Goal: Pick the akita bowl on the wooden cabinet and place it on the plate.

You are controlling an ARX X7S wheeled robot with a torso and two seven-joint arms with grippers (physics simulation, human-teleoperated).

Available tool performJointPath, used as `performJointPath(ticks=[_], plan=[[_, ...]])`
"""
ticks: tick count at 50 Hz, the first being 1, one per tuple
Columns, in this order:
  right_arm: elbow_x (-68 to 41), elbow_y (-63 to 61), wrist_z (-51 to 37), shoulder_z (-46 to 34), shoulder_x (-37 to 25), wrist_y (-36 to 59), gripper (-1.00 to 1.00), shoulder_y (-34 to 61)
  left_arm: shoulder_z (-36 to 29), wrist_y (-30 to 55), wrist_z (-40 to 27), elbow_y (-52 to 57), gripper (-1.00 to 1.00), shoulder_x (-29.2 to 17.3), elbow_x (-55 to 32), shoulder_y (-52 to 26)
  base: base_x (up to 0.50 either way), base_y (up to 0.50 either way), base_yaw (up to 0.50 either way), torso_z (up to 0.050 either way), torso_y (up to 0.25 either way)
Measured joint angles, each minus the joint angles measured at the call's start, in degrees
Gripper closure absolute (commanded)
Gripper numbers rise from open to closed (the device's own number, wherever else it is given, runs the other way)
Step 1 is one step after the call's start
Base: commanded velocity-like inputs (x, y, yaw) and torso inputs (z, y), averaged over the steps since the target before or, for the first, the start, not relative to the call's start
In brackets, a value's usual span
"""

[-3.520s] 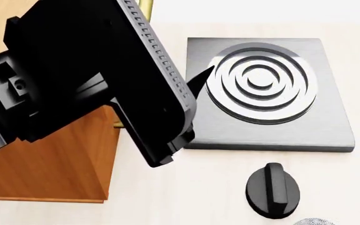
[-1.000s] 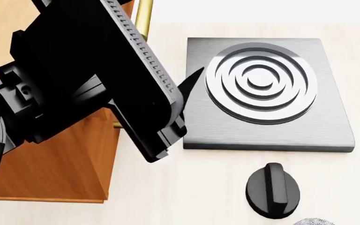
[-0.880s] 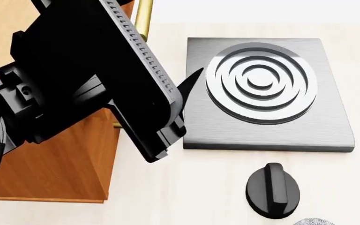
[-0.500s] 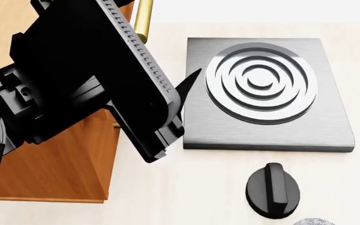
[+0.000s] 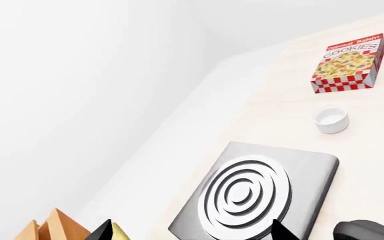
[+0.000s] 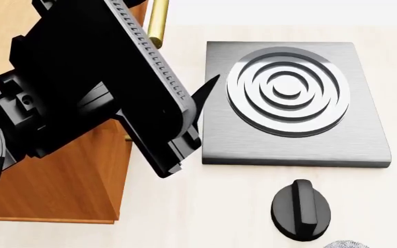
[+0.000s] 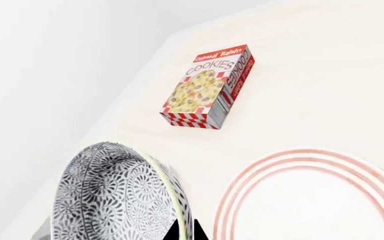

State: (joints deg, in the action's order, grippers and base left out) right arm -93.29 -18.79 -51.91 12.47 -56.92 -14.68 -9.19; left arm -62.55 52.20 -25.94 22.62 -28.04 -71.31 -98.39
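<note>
In the right wrist view the akita bowl, white with a fine grey pattern, stands beside the plate, which is white with thin red rings. My right gripper is shut on the bowl's rim, one fingertip on each side of the wall. Whether the bowl rests on the table does not show. A sliver of patterned bowl shows at the head view's lower edge. My left gripper is open, with nothing between its widely spread tips, beside the wooden cabinet. My left arm hides most of the cabinet top.
A grey square stove with a ringed burner lies right of the cabinet, a black knob in front of it. A cookie box and a small white cup stand off to the right of the stove. A brass handle runs along the cabinet's edge.
My left arm has drifted slightly to the left, uncovering more of the brass handle and the stove's left edge. Nothing else in the head view has moved.
</note>
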Motion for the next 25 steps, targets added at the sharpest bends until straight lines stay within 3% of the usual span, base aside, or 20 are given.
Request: performJointPath(ticks=[25], plan=[[0.5, 5.2, 1.9, -3.3, 2.7, 1.0, 1.0, 2.1, -0.2, -0.5, 0.1, -0.1, -1.0, -0.3, 0.4, 0.7, 0.0, 0.0, 0.0, 0.0, 0.0]])
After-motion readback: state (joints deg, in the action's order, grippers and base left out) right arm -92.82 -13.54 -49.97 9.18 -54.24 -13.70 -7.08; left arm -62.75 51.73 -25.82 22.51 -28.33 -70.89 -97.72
